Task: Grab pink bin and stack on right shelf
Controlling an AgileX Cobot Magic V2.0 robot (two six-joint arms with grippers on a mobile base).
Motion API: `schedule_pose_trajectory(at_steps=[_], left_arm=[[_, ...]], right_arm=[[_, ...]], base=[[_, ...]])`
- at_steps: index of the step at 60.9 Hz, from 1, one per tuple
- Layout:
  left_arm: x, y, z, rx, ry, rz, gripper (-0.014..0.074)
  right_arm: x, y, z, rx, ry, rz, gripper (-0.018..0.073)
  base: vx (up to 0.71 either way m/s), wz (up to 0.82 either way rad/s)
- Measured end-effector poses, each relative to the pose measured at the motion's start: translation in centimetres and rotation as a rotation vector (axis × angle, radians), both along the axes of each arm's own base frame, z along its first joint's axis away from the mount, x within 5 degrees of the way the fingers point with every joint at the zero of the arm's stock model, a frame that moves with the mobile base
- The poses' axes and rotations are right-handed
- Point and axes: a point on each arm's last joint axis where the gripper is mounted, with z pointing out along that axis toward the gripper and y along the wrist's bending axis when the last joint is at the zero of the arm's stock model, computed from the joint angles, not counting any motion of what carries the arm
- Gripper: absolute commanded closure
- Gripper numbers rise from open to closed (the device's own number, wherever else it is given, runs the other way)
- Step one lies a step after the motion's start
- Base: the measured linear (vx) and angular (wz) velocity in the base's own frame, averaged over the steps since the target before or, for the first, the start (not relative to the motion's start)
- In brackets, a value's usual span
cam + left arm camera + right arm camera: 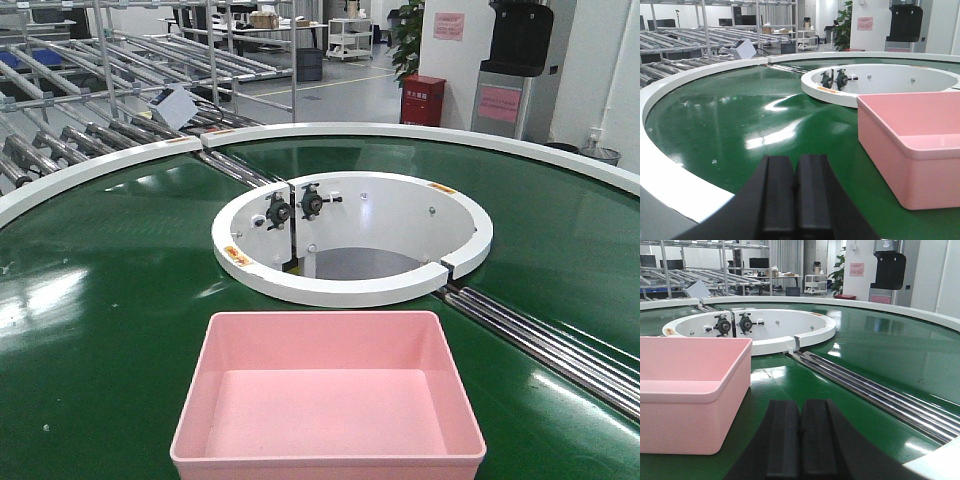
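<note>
The pink bin (328, 400) sits empty on the green conveyor belt (110, 300), near the front edge. It also shows in the left wrist view (912, 145) at the right and in the right wrist view (690, 390) at the left. My left gripper (796, 162) is shut and empty, low over the belt to the left of the bin. My right gripper (800, 407) is shut and empty, to the right of the bin. Neither touches the bin. The right shelf is out of view.
A white ring (350, 235) surrounds a hole in the belt behind the bin. Steel rollers (545, 335) cross the belt at the right. A white curved border (675, 175) edges the belt. Grey roller racks (90, 90) stand at the back left.
</note>
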Motion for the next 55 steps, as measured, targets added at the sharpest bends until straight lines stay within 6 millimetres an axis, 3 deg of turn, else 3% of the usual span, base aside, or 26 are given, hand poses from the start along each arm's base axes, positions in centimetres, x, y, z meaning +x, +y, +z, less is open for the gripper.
schedule_pose_trajectory(at_steps=[43, 55], left_arm=[[0.0, 0.0, 0.0, 0.0, -0.001, 0.0, 0.0599], [-0.1, 0.0, 1.4, -0.082, -0.085, -0.001, 0.0599]], right_arm=[[0.0, 0.0, 0.0, 0.0, 0.0, 0.0, 0.0568], [-0.1, 0.0, 1.1, -0.008, -0.077, 0.001, 0.0568]], base=[[0.0, 0.0], [0.0, 0.0]])
